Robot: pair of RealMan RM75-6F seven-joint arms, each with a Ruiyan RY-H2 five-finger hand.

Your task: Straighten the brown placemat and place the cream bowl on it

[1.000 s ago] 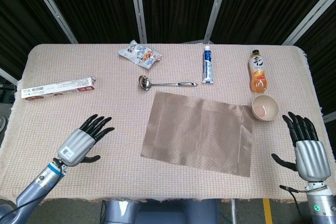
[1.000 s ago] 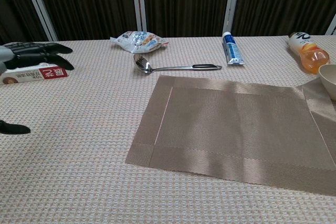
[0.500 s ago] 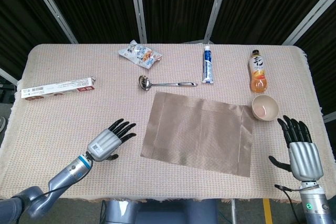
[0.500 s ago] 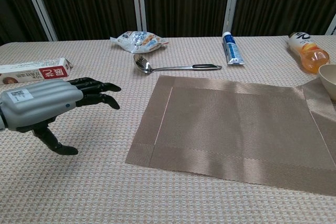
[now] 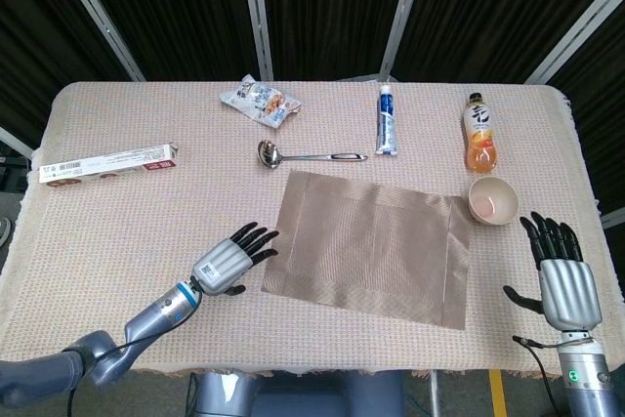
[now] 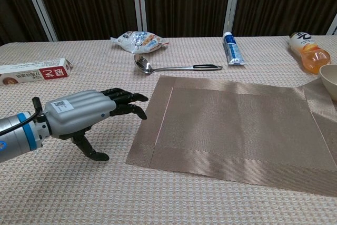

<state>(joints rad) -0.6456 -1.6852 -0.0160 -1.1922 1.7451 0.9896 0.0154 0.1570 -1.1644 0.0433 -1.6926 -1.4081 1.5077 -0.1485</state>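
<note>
Because the brown placemat (image 5: 364, 249) lies askew on the counter (image 5: 117, 231), its edges slanting against the counter's own, it wants turning before anything goes on it. That counter is the largest thing here, draped in a pale, nubbly woven cloth. Next in size, the placemat is a flat rectangle of fine ribbed weave with a broad border band, and it catches a dull sheen in the chest view.

At the placemat's left edge the left robot hand (image 5: 229, 262) hovers low with nothing in it, its dark fingers (image 6: 126, 97) spread and pointing at the border, just short of touching; I judge it is set there to press and swivel the mat. Off the placemat's right edge, the right robot hand (image 5: 562, 271) is held level, fingers apart and empty, likely waiting for the bowl.

Beyond the placemat's far edge lie a long flat carton (image 5: 107, 164), an orange drink bottle (image 5: 479, 133), a steel ladle (image 5: 309, 154) and a tube (image 5: 388, 119).

The cream bowl (image 5: 492, 201) sits just off the placemat's far right corner, round, smooth and glossy, pinkish inside.
</note>
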